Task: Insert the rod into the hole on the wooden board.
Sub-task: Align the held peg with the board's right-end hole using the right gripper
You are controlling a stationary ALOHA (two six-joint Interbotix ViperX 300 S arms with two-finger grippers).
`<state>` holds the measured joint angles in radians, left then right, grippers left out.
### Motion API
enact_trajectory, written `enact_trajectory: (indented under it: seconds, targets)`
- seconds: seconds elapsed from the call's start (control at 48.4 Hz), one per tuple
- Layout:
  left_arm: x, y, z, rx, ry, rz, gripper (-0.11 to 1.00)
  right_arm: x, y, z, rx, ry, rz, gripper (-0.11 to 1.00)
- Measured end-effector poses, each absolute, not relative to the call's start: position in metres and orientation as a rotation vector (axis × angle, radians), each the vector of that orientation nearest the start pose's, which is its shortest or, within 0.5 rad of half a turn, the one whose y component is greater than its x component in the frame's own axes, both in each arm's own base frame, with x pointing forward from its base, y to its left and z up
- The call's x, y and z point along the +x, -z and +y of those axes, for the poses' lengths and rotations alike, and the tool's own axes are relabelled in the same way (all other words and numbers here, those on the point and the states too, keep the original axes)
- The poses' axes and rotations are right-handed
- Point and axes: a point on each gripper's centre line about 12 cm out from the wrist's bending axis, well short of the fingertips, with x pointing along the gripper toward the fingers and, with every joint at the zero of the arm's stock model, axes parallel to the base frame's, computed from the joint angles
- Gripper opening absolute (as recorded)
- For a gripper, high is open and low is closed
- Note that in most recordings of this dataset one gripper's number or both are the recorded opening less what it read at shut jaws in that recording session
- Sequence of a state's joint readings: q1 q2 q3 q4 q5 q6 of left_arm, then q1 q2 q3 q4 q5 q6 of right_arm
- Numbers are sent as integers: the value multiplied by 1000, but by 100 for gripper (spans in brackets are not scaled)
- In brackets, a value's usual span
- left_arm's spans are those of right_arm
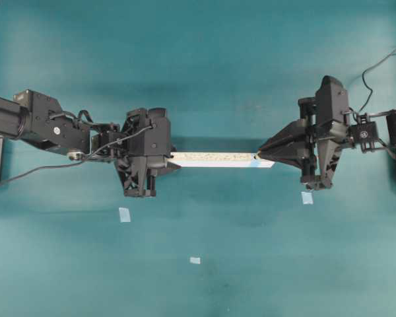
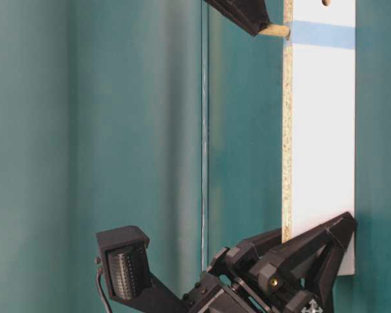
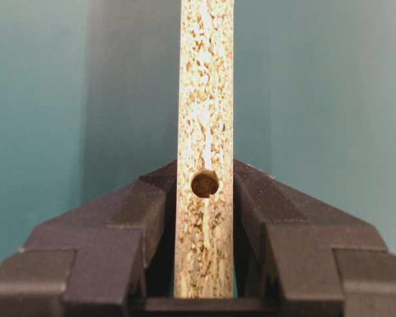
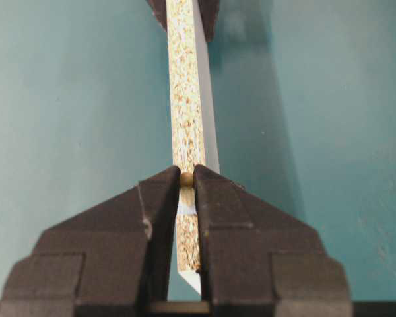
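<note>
The wooden board (image 1: 214,159) stands on its long edge on the table between both arms. My left gripper (image 3: 204,168) is shut on its unmarked end, where a dark round hole (image 3: 204,183) shows in the speckled edge. My right gripper (image 4: 187,173) is shut on the rod (image 4: 187,178), a short beige dowel. The rod (image 2: 274,30) points at the speckled edge and touches it level with the blue mark (image 2: 322,34). A dark hole (image 2: 326,2) shows in the white face just past that mark. Whether the rod's tip sits inside a hole is hidden.
Three pale-blue tape squares lie on the teal table: one (image 1: 124,214) below the left arm, one (image 1: 307,197) below the right arm, one (image 1: 195,260) near the front. A black cable (image 1: 376,66) loops behind the right arm.
</note>
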<state>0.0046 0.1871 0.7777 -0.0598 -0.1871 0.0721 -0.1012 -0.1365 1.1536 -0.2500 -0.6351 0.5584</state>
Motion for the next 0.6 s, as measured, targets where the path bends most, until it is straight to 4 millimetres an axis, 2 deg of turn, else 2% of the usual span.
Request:
enact_trajectory:
  seconds: [0.6]
  targets:
    - [370,-82,3,15,-10,774,32,288,-143,-12,397,18,361,10]
